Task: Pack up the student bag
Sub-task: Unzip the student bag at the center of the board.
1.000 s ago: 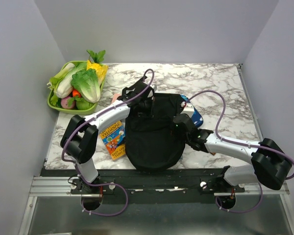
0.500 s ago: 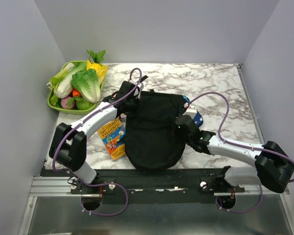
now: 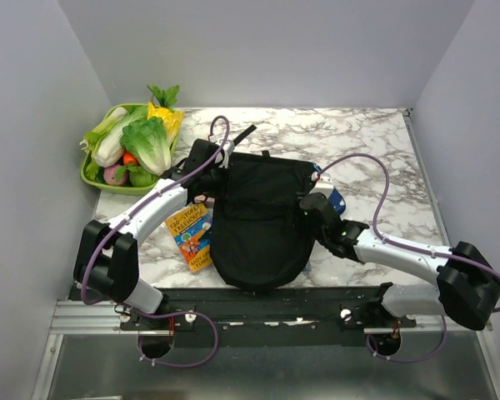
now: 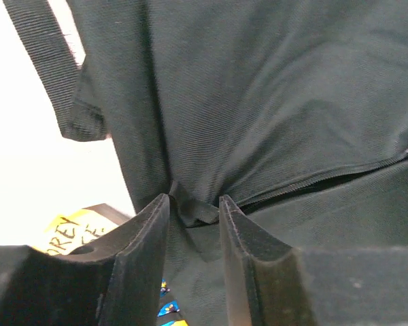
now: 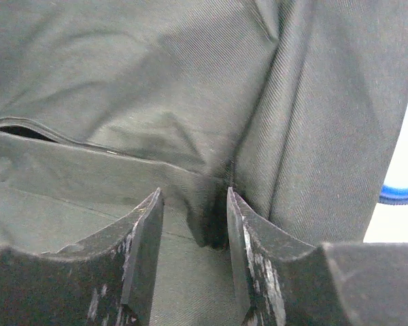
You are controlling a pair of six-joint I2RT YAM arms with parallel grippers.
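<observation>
Limp and likely light, the student bag (image 3: 262, 225) suits edge pinches; left end effector (image 4: 194, 200) and right end effector (image 5: 194, 194) straddle its folds, narrowly parted.

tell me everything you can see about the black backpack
The student bag is a large, floppy black fabric backpack lying flat on the marble table, rounded end toward the arms. A zipper crosses it; a webbing strap trails from its far left corner. A colourful book lies at its left edge, a blue case at its right. The left gripper and right gripper each straddle a raised fold, jaws parted.
</observation>
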